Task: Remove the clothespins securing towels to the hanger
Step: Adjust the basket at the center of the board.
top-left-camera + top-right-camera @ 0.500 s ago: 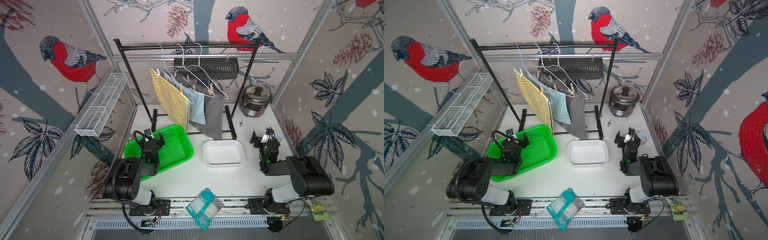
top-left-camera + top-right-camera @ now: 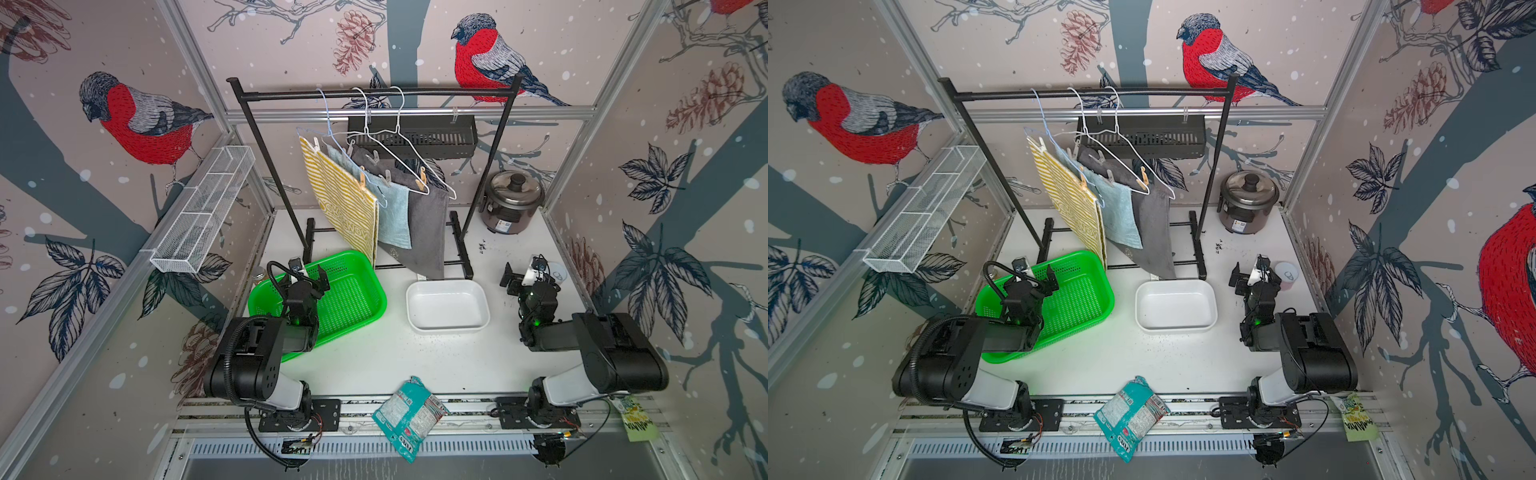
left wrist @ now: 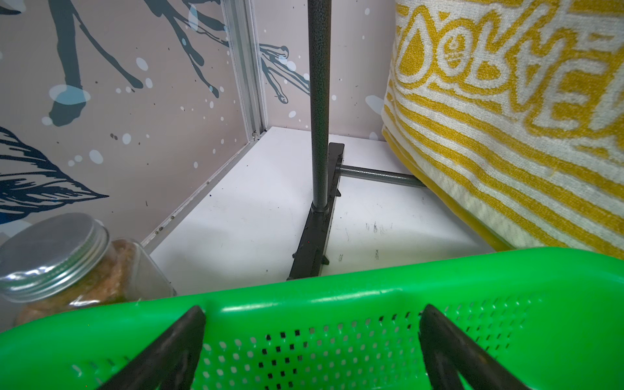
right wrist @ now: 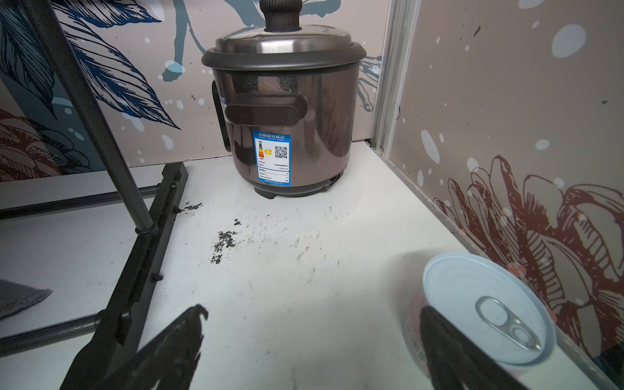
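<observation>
White tabletop [image 2: 374,365] inside a booth papered with red-breasted birds. At the far centre, three towels [image 2: 428,232], yellow-striped, light blue and dark grey, hang from wire hangers [image 2: 397,124] on a black rack [image 2: 291,94]. Small clothespins [image 2: 423,178] of tan wood and pale plastic clip their top edges to the wires. The left gripper [image 2: 307,276] hovers low over a green basket [image 2: 380,291], and the right gripper [image 2: 524,276] sits low near the right wall. Both are spread wide and empty, well apart from the pegs. The pegs are probably light, stiff and springy, so pinch the splayed tail ends to release them. The soft cloth will likely slump.
</observation>
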